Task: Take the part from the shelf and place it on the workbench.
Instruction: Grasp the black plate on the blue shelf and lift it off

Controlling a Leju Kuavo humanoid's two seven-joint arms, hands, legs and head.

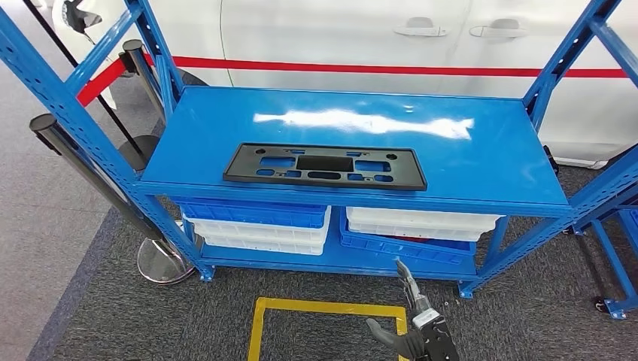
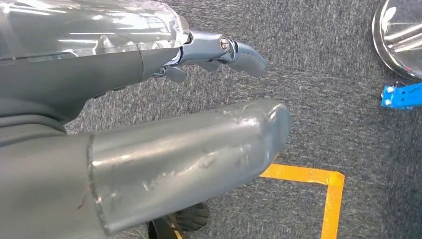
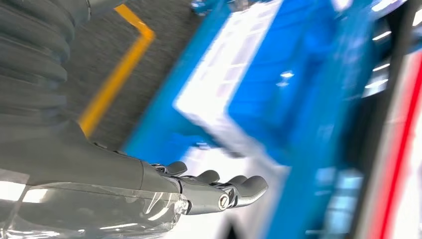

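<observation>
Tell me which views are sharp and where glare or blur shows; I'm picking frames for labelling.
Head view: sharp, with a white glare streak on the blue shelf top behind the black part. Left wrist view: carpet fairly crisp, reflections on the left hand. Right wrist view: heavy motion blur over the shelf and white bins; the right hand stays sharp.

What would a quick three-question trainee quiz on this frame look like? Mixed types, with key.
1. True or false: the black part lies flat on the shelf's top board.
2. Which hand rises in front of the shelf in the head view? A) left B) right
3. Fill in: the crates under the top board are blue and ____.

Key:
1. True
2. B, the right hand, open and holding nothing; the left hand hangs over the carpet.
3. white
</observation>
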